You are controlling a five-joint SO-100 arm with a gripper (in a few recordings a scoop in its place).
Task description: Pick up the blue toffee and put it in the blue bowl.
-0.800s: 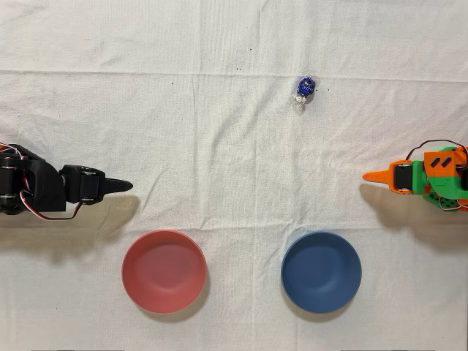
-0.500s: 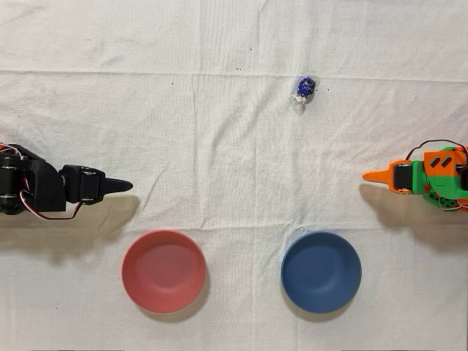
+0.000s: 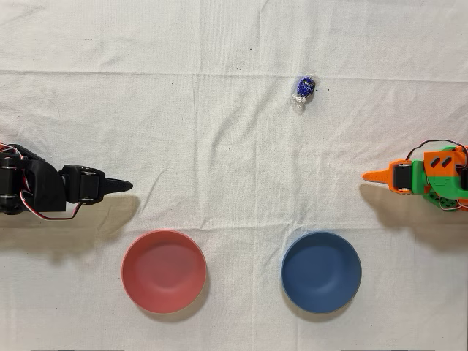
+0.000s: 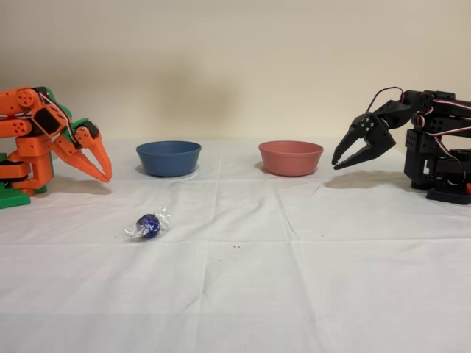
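The small round toffee in shiny dark blue foil (image 3: 304, 88) (image 4: 149, 224) lies alone on the white creased tablecloth (image 3: 219, 131), its silvery twisted end pointing toward the bowls in the overhead view, with bare cloth on every side of it. There is one toffee and there are two bowls: the round matte dark blue bowl (image 3: 321, 271) (image 4: 168, 157) and, beside it but apart, the round pinkish-red bowl (image 3: 163, 270) (image 4: 291, 157); both hold nothing. The orange two-finger gripper (image 3: 376, 176) (image 4: 103, 168) hangs at the right edge of the overhead view, well apart from the toffee and the blue bowl, its fingers close to each other at the tips and holding nothing. The idle black arm (image 3: 44, 189) stands at the opposite edge.
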